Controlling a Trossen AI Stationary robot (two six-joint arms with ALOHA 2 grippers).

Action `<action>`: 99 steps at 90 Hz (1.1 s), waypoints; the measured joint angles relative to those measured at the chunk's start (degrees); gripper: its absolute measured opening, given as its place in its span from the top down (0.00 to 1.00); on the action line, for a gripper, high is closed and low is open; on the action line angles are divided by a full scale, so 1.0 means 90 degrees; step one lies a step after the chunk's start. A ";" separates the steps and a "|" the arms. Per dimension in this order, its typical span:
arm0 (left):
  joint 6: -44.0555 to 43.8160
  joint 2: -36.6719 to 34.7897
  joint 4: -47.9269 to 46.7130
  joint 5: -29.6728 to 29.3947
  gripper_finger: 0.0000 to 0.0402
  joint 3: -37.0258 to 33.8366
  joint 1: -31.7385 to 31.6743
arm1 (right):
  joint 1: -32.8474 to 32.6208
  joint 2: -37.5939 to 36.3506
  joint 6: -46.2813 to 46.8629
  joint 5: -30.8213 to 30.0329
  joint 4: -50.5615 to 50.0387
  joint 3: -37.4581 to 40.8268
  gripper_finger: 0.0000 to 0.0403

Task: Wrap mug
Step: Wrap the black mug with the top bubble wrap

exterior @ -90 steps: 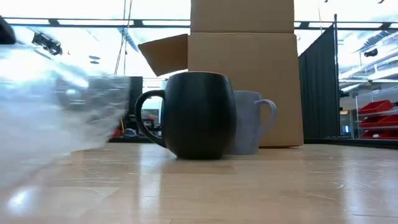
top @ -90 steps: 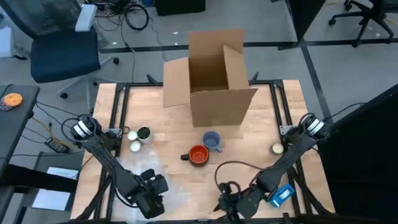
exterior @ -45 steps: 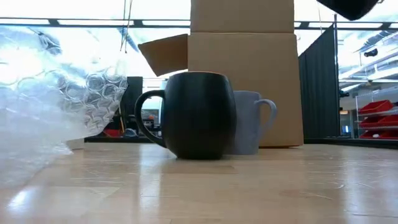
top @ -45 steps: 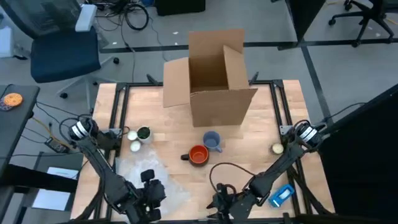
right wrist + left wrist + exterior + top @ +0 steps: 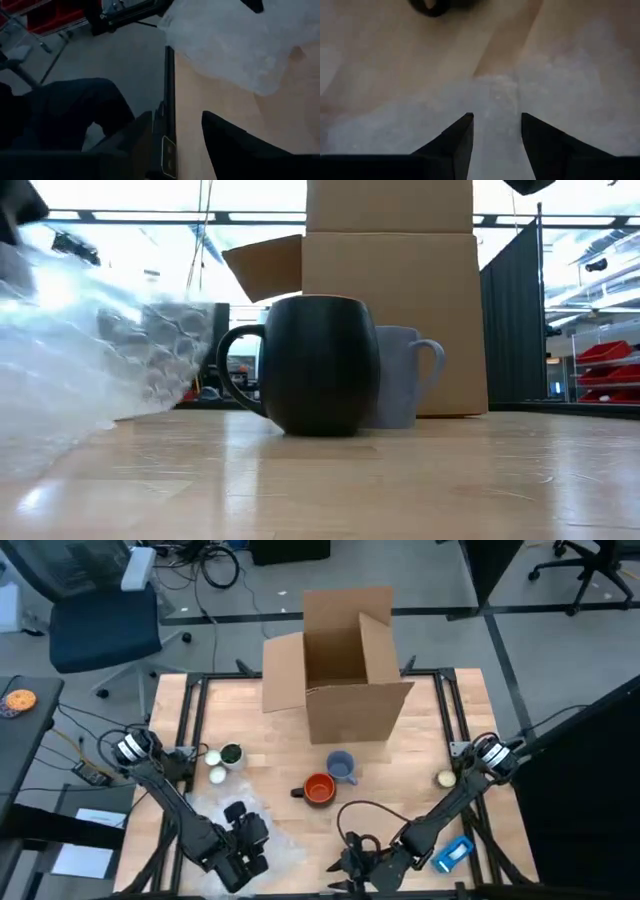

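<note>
Behind orange mug (image 5: 319,789), blue mug (image 5: 341,766), cardboard box (image 5: 345,665)

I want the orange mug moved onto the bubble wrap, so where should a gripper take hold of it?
Probably the orange mug by its rim, from above: it stands upright and open-topped. Pinch the near rim; the blue mug crowds its far side, the handle sticks out left.

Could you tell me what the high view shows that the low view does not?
Only the high view shows both arms at the near edge: the left gripper over the bubble wrap, the right gripper beside it. It also shows the orange inside of the round mug, the small cups at the left, and a blue item near the right arm. Only the low view shows the room behind and the mug's dark outside. Both share the round mug, the grey-blue mug, the cardboard box and the bubble wrap.
</note>
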State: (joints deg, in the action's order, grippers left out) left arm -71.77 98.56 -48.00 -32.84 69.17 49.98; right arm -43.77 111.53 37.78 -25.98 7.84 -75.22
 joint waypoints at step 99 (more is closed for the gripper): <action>0.0474 -0.0172 -0.2821 -0.5912 1.00 0.2189 0.0715 | 0.0378 0.0000 -0.0391 -0.0327 0.0067 0.0000 0.64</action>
State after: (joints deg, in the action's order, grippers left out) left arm -67.51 97.01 -73.39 -86.04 88.88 56.42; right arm -40.37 111.53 34.26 -28.92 8.44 -75.22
